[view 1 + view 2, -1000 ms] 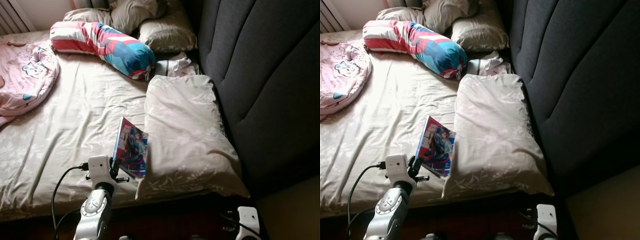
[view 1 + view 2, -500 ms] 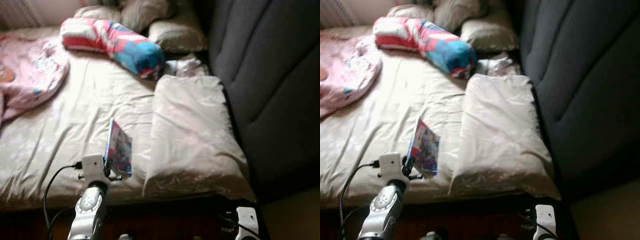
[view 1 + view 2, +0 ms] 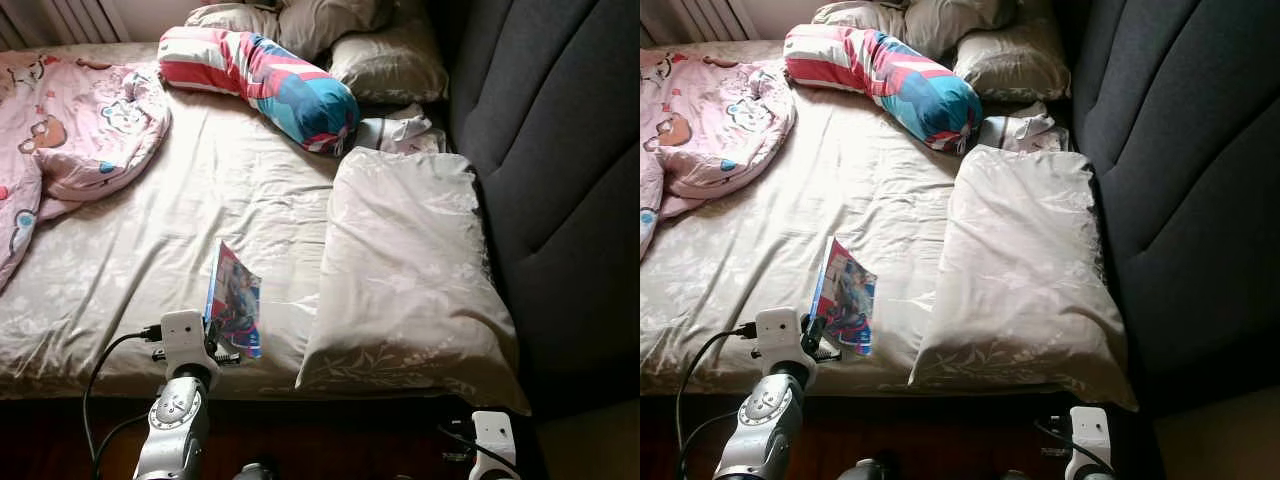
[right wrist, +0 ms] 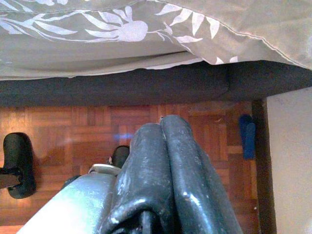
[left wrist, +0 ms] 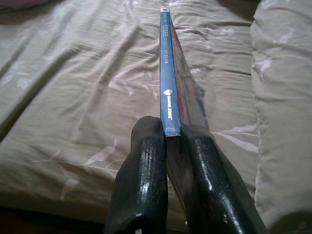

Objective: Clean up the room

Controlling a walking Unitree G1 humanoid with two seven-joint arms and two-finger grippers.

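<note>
The left claw (image 5: 168, 146) is clamped on the book (image 3: 234, 299), holding it upright above the bed (image 3: 150, 250) near its front edge, at 9 o'clock from the pillow (image 3: 410, 270). The right claw (image 4: 163, 146) hangs closed and empty.

I lose the pink blanket (image 3: 60, 120) past the frame's left edge. My left gripper (image 5: 168, 139) covers the book (image 5: 170, 73)'s near end, and its spine lettering is too small to read.
</note>
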